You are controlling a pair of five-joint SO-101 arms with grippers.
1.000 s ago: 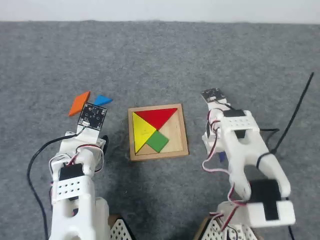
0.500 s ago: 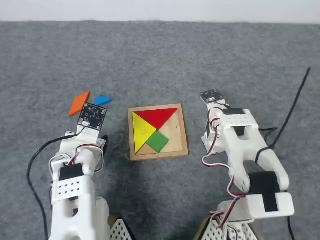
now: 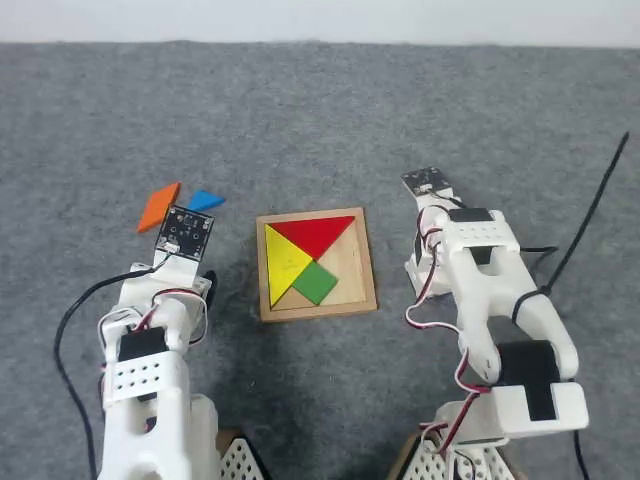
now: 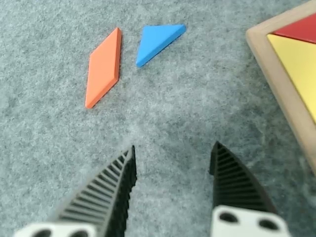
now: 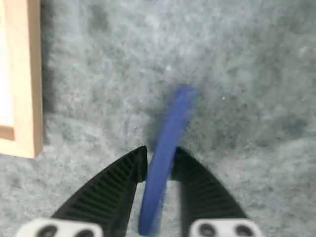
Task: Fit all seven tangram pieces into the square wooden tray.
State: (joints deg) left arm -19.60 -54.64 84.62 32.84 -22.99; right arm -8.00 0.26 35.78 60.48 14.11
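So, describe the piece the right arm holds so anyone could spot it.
Find the wooden tray; the right gripper sits beside it. It pinches a dark blue piece held on edge, whereas the orange piece and light blue triangle lie flat.

No word, number or sign can be read here. The tangram pieces [image 3: 312, 236] and the wooden tray [image 3: 320, 310] are plain, and the wrist board [image 3: 186, 233] bears only specks (too small to make out).

The white plastic left arm [image 3: 152, 400] and right arm [image 3: 487, 285] are carrying black servo blocks [image 3: 141, 344] and looping cables [image 3: 62, 335], ending in black ridged jaws.
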